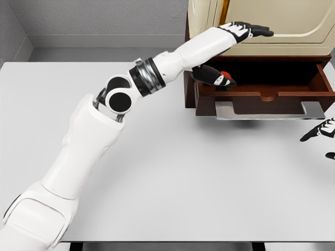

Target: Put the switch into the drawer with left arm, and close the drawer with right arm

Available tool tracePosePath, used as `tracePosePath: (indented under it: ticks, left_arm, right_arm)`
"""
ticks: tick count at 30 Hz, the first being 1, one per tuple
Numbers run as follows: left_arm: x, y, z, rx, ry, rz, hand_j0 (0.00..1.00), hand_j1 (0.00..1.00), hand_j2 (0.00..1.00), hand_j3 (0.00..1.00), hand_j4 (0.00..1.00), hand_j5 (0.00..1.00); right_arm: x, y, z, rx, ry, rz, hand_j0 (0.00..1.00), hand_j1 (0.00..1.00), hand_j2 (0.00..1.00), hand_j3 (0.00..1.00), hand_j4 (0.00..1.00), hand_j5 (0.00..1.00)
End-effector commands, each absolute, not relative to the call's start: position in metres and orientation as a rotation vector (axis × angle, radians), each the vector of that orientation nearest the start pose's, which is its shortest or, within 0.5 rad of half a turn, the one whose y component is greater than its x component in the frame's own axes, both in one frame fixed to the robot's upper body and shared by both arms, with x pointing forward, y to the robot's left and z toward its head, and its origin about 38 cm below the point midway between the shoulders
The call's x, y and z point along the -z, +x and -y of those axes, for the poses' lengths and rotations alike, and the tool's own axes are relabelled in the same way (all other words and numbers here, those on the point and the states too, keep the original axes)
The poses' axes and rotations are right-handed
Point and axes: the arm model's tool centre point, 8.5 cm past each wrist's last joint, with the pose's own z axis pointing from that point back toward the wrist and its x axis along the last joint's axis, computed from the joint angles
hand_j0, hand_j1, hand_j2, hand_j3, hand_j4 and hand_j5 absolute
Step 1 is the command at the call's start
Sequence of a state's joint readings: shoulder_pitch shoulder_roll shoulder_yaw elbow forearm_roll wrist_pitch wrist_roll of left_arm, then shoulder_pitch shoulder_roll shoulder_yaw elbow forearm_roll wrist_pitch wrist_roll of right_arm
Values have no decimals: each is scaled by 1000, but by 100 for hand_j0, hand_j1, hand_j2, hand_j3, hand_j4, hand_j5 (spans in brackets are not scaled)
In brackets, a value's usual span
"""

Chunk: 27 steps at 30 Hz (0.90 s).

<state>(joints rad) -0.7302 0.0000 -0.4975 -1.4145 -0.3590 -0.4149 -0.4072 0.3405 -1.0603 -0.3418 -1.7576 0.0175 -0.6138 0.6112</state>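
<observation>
The brown drawer (pixel 264 97) stands pulled out of a cream cabinet (pixel 293 23), with its silver handle (pixel 269 111) at the front. The switch (pixel 219 77), a black piece with a red part, lies at the drawer's left front corner, partly under my left thumb. My left hand (pixel 250 29) is higher up, over the cabinet front above the drawer, with its fingers stretched out flat and holding nothing. My right hand (pixel 320 130) shows only at the right edge, just below and right of the handle, apart from it, with fingers spread.
The white table (pixel 172 172) runs from the cabinet to the front edge. My left arm crosses it diagonally from the lower left. A grey wall stands behind the table.
</observation>
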Motion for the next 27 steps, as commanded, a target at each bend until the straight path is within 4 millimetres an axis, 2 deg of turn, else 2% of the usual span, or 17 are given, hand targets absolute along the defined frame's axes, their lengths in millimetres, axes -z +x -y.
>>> tracePosePath:
  ticks: [1,3,4,6,7,8,9,11,16,17,20,21,22,23,25,27]
  left_arm:
    - [-315,433,-14,-1903,117,-2990,96,96,96,96,96,96]
    - [-314,430,-22,-1916,98,-2966,96,96,96,96,96,96]
    - [-306,425,-28,-1927,113,-2966,96,96,96,96,96,96]
    - [-304,410,-51,-1890,210,-2976,97,97,97,97,97,97]
    - [-305,401,-62,-1885,223,-2968,100,100,100,100,100,100]
    - [-300,400,-74,-1866,303,-3006,100,100,100,100,100,100]
    - [-303,393,-84,-1844,429,-3009,100,100,100,100,100,100]
    - [-309,383,-98,-1825,572,-2993,100,100,100,100,100,100]
    - [-312,383,-127,-1786,724,-3042,100,100,100,100,100,100]
    - [-297,381,-137,-1802,803,-3078,100,100,100,100,100,100]
    - [-285,379,-148,-1806,1005,-3102,100,100,100,100,100,100]
    - [-284,379,-150,-1786,1059,-3113,100,100,100,100,100,100]
    - [-282,378,-149,-1814,1123,-3086,100,100,100,100,100,100]
    - [-283,379,-148,-1827,1255,-3064,100,100,100,100,100,100]
    - [-287,384,-145,-1930,1400,-3020,100,100,100,100,100,100]
    - [-293,394,-140,-2005,1663,-3014,100,100,100,100,100,100]
  right_arm:
    - [-251,288,441,-1733,-365,1401,71,71,71,71,71,71]
    - [-251,288,441,-1733,-365,1401,71,71,71,71,71,71]
    - [-250,288,441,-1733,-364,1401,71,71,71,71,71,71]
    - [-250,288,440,-1733,-362,1400,72,72,72,72,72,72]
    - [-249,288,440,-1733,-360,1400,72,72,72,72,72,72]
    - [-249,288,440,-1733,-360,1400,72,72,72,72,72,72]
    - [-249,288,440,-1733,-360,1400,71,71,71,71,71,71]
    - [-249,288,440,-1733,-359,1399,71,71,71,71,71,71]
    - [-248,287,440,-1733,-356,1396,71,71,71,71,71,71]
    - [-249,287,441,-1732,-360,1397,71,71,71,71,71,71]
    - [-250,287,441,-1730,-363,1400,72,72,72,72,72,72]
    - [-250,287,441,-1730,-365,1400,68,68,68,68,68,68]
    - [-250,287,441,-1730,-365,1400,71,71,71,71,71,71]
    - [-250,287,441,-1730,-365,1400,70,70,70,70,70,70]
    - [-250,287,441,-1730,-365,1400,70,70,70,70,70,70]
    - [-250,287,441,-1731,-366,1399,70,70,70,70,70,70]
